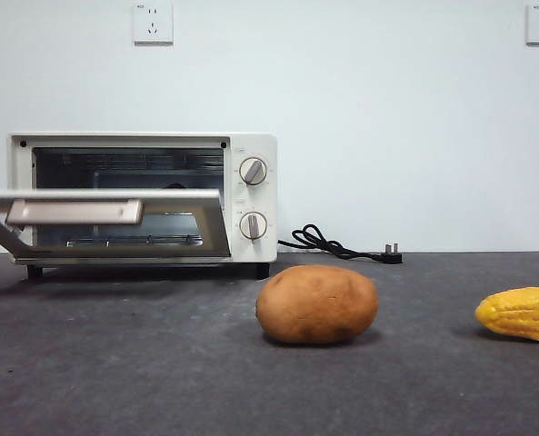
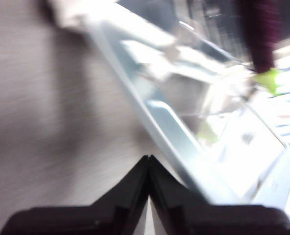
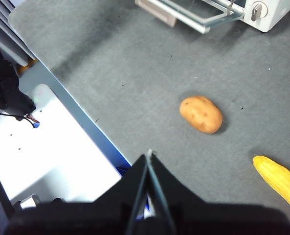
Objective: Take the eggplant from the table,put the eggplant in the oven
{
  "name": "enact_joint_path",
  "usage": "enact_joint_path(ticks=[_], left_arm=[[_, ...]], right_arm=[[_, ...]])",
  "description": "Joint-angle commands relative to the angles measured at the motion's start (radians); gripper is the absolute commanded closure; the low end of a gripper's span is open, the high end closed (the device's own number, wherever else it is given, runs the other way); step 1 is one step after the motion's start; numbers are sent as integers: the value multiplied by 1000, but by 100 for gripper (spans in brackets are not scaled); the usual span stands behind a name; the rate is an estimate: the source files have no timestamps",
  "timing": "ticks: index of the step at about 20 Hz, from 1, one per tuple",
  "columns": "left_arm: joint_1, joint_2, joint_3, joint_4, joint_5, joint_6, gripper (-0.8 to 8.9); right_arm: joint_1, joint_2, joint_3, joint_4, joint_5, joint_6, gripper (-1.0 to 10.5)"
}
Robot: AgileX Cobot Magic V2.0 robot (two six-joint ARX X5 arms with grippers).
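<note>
The cream oven (image 1: 251, 145) stands at the back left of the table (image 1: 160, 363), its glass door (image 1: 114, 194) folded partly down. In the blurred left wrist view the dark purple eggplant (image 2: 260, 39) with its green cap (image 2: 270, 81) lies past the door (image 2: 184, 122), at the oven's opening, apart from my left gripper (image 2: 148, 159). That gripper is shut and holds nothing, close to the door's edge. My right gripper (image 3: 148, 155) is shut and empty, high over the table's near side. Only a dark bit of my left arm shows in the front view, at the far left edge.
A brown potato (image 1: 316, 303) lies mid-table and a yellow corn cob (image 1: 522, 312) at the right edge; both also show in the right wrist view. The oven's black cord and plug (image 1: 342, 245) lie behind. The table's edge and a white stand (image 3: 52, 156) are below the right gripper.
</note>
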Motion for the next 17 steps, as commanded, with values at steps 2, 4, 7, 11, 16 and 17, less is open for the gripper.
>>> enact_joint_path(ticks=[2,4,7,11,16,17], left_arm=[[-13,-32,-2,12,28,-11,821],[-13,-50,6,23,28,-16,821],[-13,-75,21,62,28,-53,821],[-21,-111,38,127,28,-97,821],[-52,-144,38,245,-21,-143,821],[-60,-147,38,264,-32,-147,821]], right_arm=[[1,0,-3,-26,4,9,957],[1,0,-3,-27,4,9,957],[1,0,-3,-26,3,10,957],[1,0,-3,-27,4,10,957],[1,0,-3,-27,4,11,957],[1,0,-3,-27,3,11,957]])
